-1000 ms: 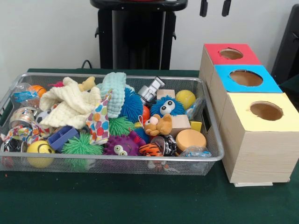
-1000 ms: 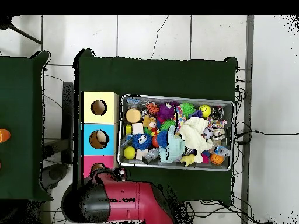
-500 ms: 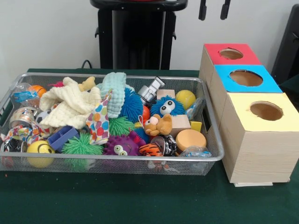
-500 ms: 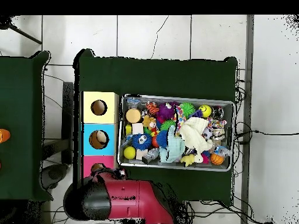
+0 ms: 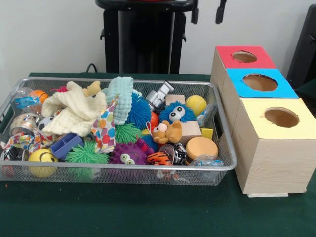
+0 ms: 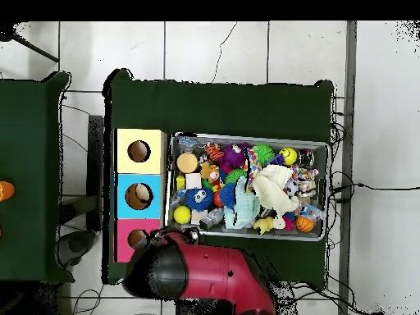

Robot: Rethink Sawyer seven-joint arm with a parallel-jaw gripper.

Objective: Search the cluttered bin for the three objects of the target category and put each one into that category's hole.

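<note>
Gripper (image 5: 207,14) fingers apart, empty, high up; bin (image 5: 224,148) of toys below it, red box (image 5: 244,57) just right.

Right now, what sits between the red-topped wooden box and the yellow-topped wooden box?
The blue-topped wooden box with a round hole stands between the red-topped wooden box and the yellow-topped wooden box, touching both; both views show it.

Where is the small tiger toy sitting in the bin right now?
Front view: the tiger toy lies against the wire bin's near rim, between the purple spiky ball and the round tan disc.
</note>
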